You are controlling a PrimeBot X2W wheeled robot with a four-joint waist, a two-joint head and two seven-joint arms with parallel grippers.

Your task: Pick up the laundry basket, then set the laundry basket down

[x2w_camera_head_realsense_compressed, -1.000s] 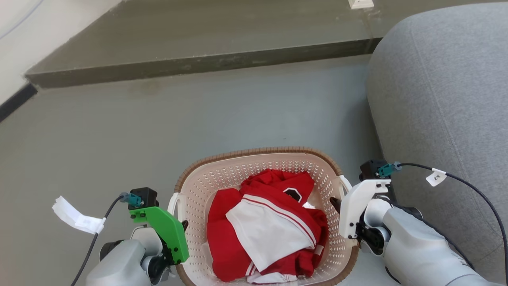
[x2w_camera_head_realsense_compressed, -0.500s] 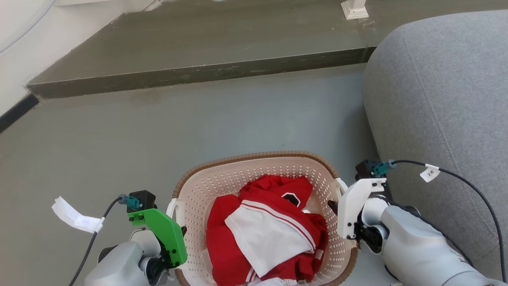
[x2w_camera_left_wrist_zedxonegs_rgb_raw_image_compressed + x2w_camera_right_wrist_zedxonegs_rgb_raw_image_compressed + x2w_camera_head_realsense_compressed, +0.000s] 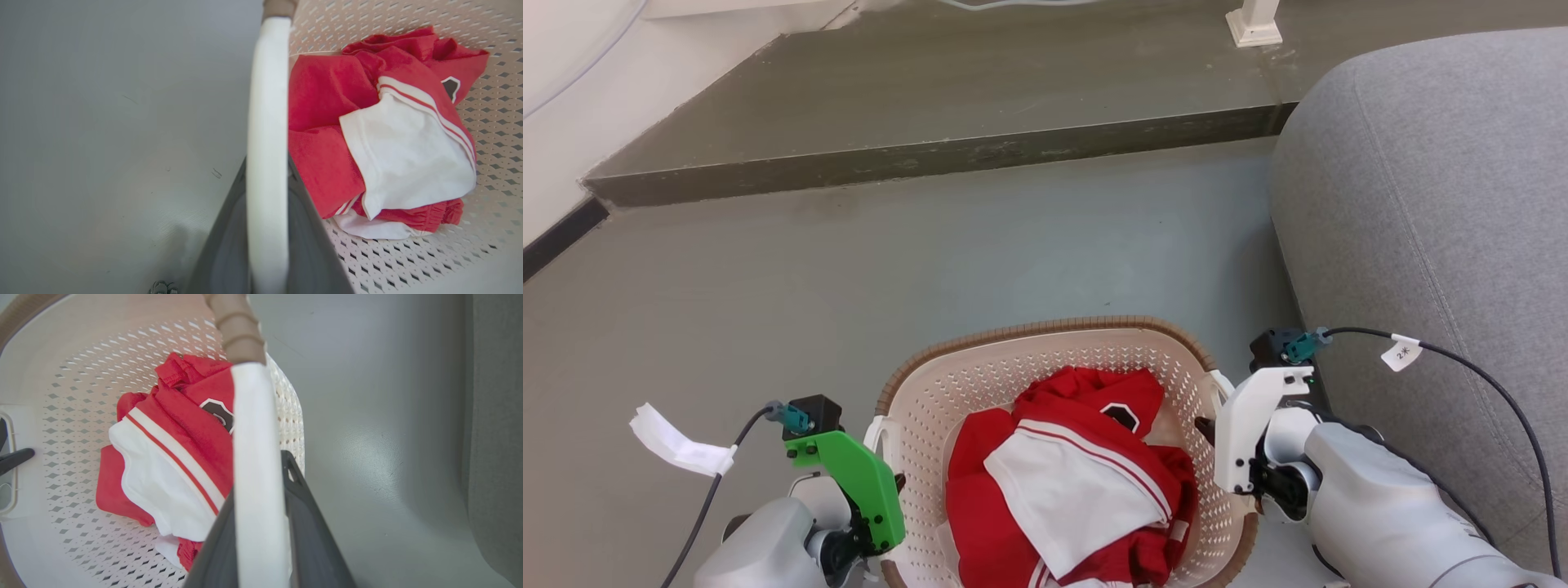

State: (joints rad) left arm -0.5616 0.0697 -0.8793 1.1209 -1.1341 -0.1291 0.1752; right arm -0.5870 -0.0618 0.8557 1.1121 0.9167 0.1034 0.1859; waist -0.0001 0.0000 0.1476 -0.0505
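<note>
The laundry basket is gripped at both sides: the left handle is clamped by the left gripper, the right handle by the right gripper.

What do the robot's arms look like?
The left arm and right arm are smooth pale grey. One has a green plate, the other a white plate. Each has a black cable, a teal plug and a white tag. The left tool and right tool have dark fingers.
</note>
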